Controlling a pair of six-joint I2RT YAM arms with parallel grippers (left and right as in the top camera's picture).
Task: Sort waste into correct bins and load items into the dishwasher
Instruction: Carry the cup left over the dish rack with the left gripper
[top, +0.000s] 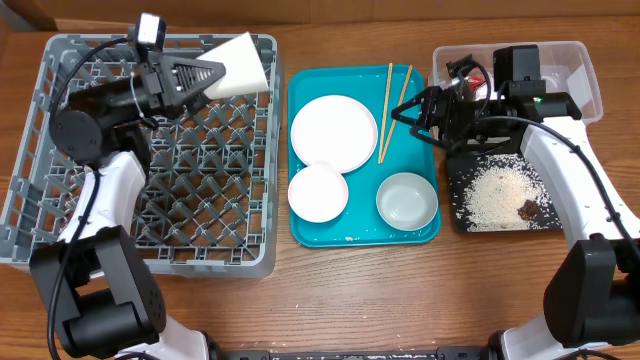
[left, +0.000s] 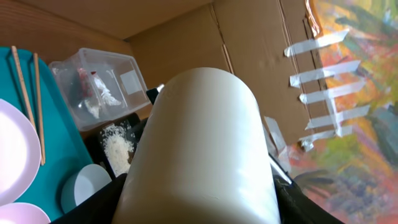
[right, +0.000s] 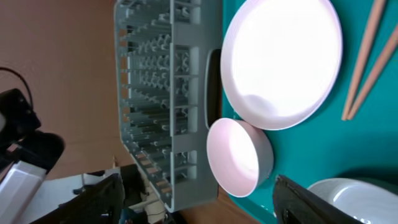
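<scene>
I was in the loading step. My left claw (top: 213, 76) was clamped on the white cup (top: 243, 63) and held it above the far right corner of the dish rack (top: 27, 170), clear of the pegs and not yet set down. The cup lay nearly on its side. Its long axis ran across the rack, with the narrow end in my grip and the wide end pointing out past the rack's right wall. I could not tell which end was the mouth.

As I judged it, the next move called for tipping the cup upright over the rack, mouth down, lowering it between the pegs, and only then letting go.

My right claw (top: 405, 112) hung beyond the rack's right wall over the teal tray (top: 365, 228), beside the chopsticks (top: 385, 110). Its fingers were spread, with nothing between them.
</scene>
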